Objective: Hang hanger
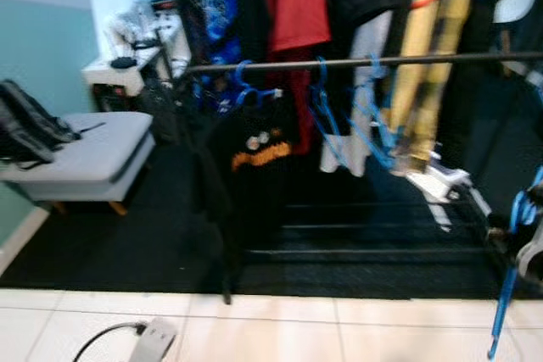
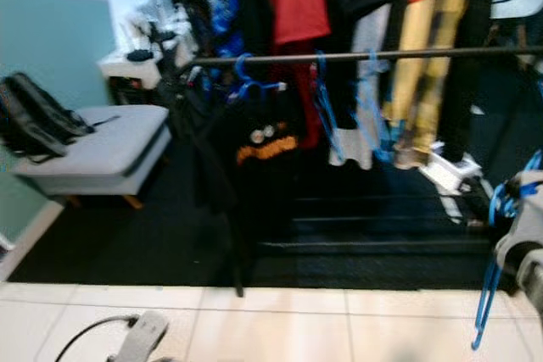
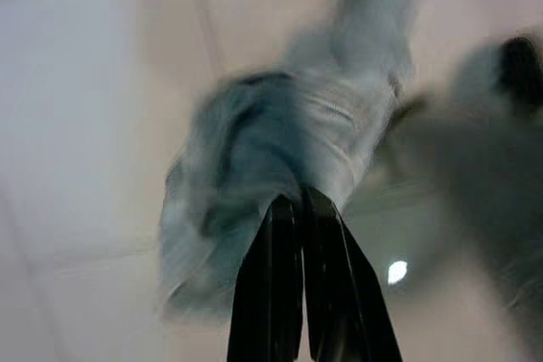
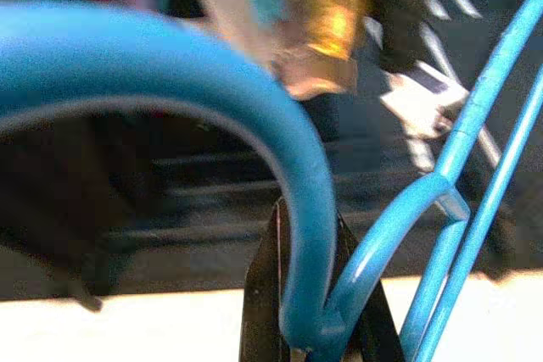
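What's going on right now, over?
Right gripper shut on blue hanger, low right of rail. Left gripper shut, moving. Hung clothes crowd rail.

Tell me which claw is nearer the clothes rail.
Right. The right claw, shut on a blue hanger, is low at the robot's right, below the clothes rail. The left claw points at the floor tiles, away from the rail.

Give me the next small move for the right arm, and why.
Probably raise the right gripper up toward the rail. It is shut on the blue hanger, which hangs low by the floor tiles, well below the rail where other hangers sit.
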You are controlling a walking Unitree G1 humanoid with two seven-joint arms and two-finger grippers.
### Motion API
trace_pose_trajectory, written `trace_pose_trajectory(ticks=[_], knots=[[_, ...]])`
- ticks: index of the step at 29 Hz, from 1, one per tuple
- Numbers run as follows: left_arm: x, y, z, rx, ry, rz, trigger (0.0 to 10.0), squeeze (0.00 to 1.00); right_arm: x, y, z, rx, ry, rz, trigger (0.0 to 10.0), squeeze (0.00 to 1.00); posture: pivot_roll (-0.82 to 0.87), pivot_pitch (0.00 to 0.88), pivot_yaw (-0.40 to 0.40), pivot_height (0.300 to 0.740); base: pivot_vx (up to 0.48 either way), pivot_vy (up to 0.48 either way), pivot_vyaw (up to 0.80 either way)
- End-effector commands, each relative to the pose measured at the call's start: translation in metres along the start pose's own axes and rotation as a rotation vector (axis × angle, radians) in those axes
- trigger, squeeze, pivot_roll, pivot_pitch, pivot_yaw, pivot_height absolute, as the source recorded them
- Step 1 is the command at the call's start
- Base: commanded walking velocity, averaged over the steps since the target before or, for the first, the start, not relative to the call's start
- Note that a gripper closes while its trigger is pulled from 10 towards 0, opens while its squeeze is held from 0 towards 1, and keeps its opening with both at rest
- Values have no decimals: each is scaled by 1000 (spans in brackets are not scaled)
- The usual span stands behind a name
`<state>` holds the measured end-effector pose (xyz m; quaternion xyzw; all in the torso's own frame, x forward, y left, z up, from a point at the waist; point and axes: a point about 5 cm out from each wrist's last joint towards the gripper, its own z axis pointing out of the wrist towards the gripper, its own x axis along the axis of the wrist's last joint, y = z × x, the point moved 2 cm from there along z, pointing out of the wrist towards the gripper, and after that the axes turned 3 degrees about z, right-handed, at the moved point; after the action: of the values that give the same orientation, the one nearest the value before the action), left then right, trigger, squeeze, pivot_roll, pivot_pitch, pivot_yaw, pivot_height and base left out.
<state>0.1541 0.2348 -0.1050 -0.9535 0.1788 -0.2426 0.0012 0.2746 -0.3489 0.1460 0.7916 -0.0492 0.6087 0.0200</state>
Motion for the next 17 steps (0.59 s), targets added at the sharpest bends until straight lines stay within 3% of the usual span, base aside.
trace_pose_trajectory(ticks=[1,2,3,4,8,17], knots=[[9,-5,1,6,24,21,10000,0,-1,-2,-1,28,-12,38,10000,0,-189,0,89,740,304,0,0],[11,-3,1,2,25,27,10000,0,2,-16,-4,155,-22,82,10000,0,-196,0,91,740,300,0,0],[11,-3,1,2,25,27,10000,0,2,-16,-4,155,-22,82,10000,0,-196,0,91,740,300,0,0],[12,-2,2,-1,27,31,10000,0,4,-27,-7,252,-30,112,10000,0,-195,0,90,740,304,0,0],[17,3,4,-10,40,35,10000,0,11,-45,-14,399,-41,182,10000,0,-191,0,88,740,302,0,0],[17,7,5,-16,38,36,10000,0,32,-42,-19,427,3,245,10000,0,-193,0,87,740,285,0,0]])
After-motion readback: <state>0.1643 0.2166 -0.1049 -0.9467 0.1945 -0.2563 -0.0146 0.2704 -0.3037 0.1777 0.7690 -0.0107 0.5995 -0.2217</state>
